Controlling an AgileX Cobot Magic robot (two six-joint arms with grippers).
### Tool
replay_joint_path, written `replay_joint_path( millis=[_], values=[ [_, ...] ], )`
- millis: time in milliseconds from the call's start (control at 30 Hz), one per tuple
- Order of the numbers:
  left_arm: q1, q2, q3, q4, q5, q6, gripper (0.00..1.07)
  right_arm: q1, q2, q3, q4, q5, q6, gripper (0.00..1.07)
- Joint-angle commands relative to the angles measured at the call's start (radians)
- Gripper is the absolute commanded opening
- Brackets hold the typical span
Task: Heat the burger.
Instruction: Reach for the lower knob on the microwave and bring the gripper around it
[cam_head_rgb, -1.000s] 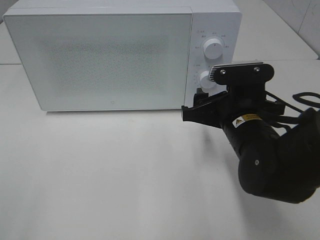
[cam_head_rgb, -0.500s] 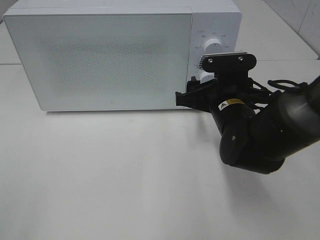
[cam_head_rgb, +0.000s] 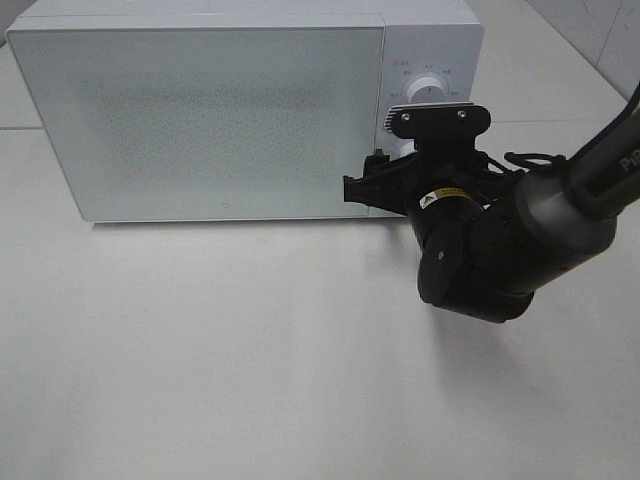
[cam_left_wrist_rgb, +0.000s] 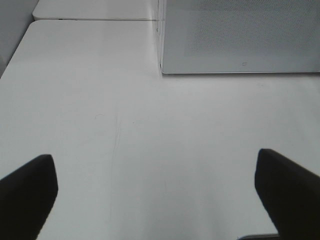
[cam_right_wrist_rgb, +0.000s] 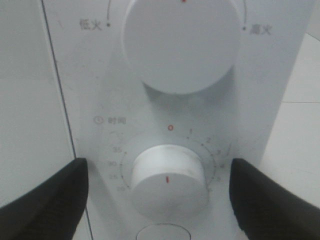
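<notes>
The burger is out of view. The white microwave stands at the back of the table with its door shut. My right gripper is open at the control panel. In the right wrist view its two fingers flank the lower timer knob without touching it, and the knob's red mark points up. The upper power knob sits above it. My left gripper is open over bare table, with nothing between its fingers, near the microwave's front corner.
The right arm's dark body hangs over the table in front of the microwave's right end. A table seam runs behind the microwave on the left. A tiled wall rises at the back right.
The right arm has moved left and closer to the microwave, bringing its open gripper up around the lower knob. The left gripper has stayed open.
</notes>
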Motion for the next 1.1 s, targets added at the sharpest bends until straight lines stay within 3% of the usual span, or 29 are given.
replay_joint_path(
  millis=[33, 433, 533, 600, 733, 800, 833, 900, 1100],
  values=[
    [0.003, -0.006, -0.002, 0.002, -0.006, -0.006, 1.0, -0.004, 0.007, -0.022, -0.006, -0.001, -0.011, 0.76],
    [0.003, -0.006, -0.002, 0.002, -0.006, -0.006, 1.0, -0.027, 0.02, -0.046, -0.005, 0.0, -0.009, 0.74],
    [0.003, -0.006, -0.002, 0.001, -0.006, -0.006, 1.0, -0.027, 0.02, -0.046, -0.003, -0.007, -0.011, 0.69],
    [0.003, -0.006, -0.002, 0.002, -0.006, -0.006, 1.0, -0.027, 0.02, -0.046, -0.003, -0.012, -0.011, 0.58],
    [0.003, -0.006, -0.002, 0.002, -0.006, -0.006, 1.0, -0.027, 0.02, -0.046, -0.002, -0.036, -0.011, 0.47],
    [0.003, -0.006, -0.002, 0.002, -0.006, -0.006, 1.0, -0.027, 0.019, -0.046, -0.002, -0.078, -0.012, 0.24],
    [0.003, -0.006, -0.002, 0.002, -0.006, -0.006, 1.0, -0.027, 0.019, -0.046, -0.002, -0.078, -0.012, 0.24],
    [0.003, -0.006, -0.002, 0.002, -0.006, -0.006, 1.0, -0.027, 0.016, -0.046, -0.002, -0.1, -0.022, 0.11],
    [0.003, -0.006, -0.002, 0.002, -0.006, -0.006, 1.0, -0.027, 0.016, -0.046, -0.003, -0.112, -0.038, 0.02]
  ],
)
